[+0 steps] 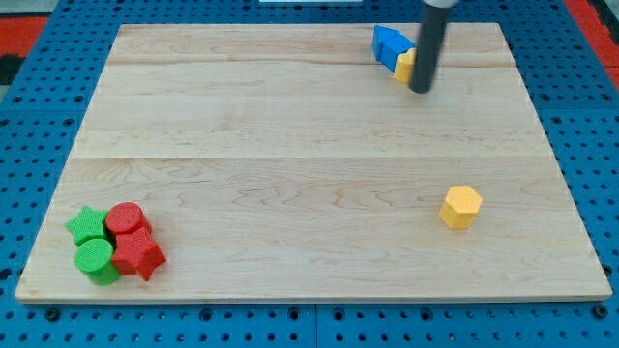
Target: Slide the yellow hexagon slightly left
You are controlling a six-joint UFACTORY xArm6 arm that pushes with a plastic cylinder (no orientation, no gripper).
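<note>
Tip (421, 90) moves beside small yellow block, well apart from yellow hexagon (461, 206); no gripper fitted.

Pale matt wooden board (290, 145), smooth plastic-looking yellow hexagon (460, 206), ribbed-topped red cylinder (125, 218).

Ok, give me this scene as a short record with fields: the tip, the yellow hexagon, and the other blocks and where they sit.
tip: my tip near the view's top right, right of a blue block
target: yellow hexagon, alone at the view's lower right, well below my tip, not touched
top group: two blue blocks with a small yellow block against them, partly hidden by the rod
bottom-left cluster: green star, red cylinder, green cylinder, red star, packed together
surface: wooden board
</note>
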